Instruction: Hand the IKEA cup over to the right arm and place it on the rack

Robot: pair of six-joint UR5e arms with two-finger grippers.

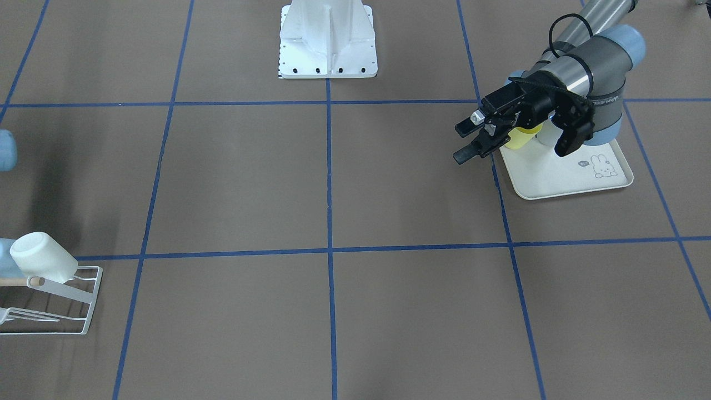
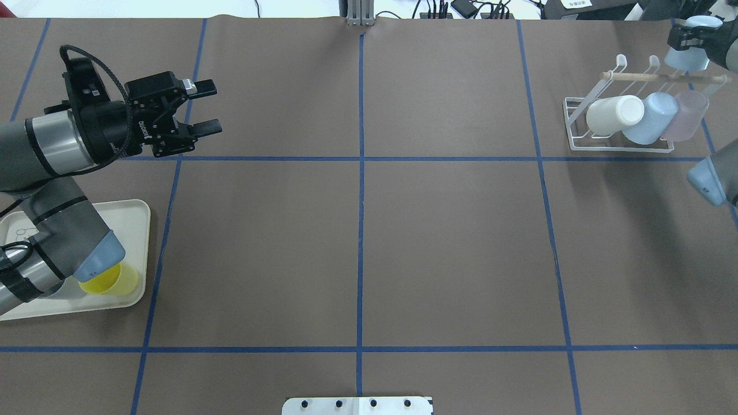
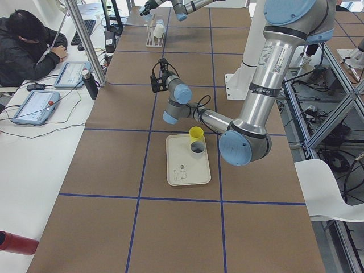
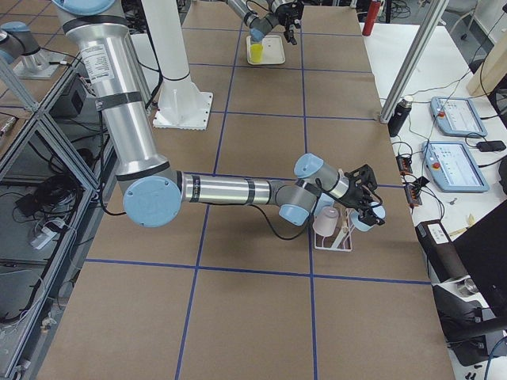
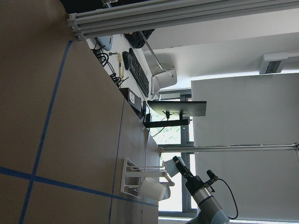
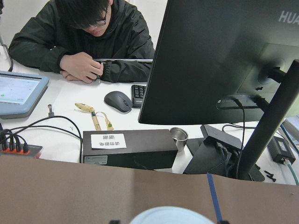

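the right fingers (image 2: 679, 36) are opening around the ikea cup (image 2: 685, 59), a pale blue one. it hangs on a prong of the rack (image 2: 575, 140), near the end of the wooden stick (image 2: 640, 75) on the pink cup's side. the rack sits in the far right corner of the tabletop (image 2: 450, 230). it has a white cup (image 2: 614, 115), a blue cup (image 2: 651, 118) and a pink cup (image 2: 685, 115) leaning on it in a row. the left fingers (image 2: 209, 127) are open with nothing in them, well apart on the other side, near the tray (image 2: 135, 230) where a yellow cup (image 2: 112, 282) waits. so the pass looks done, and i think the job now is to let go of the cup on the rack and pull back. to do it well, the right arm (image 2: 712, 178) should open its fingers fully first. move the fingers back slowly and straight, because the row is tight and a bump could knock the pink cup off. the right wrist camera sees only the cup's rim and not the rack, so go gently. let go only when the cup rests on the rack by itself, then pull the fingers straight back.
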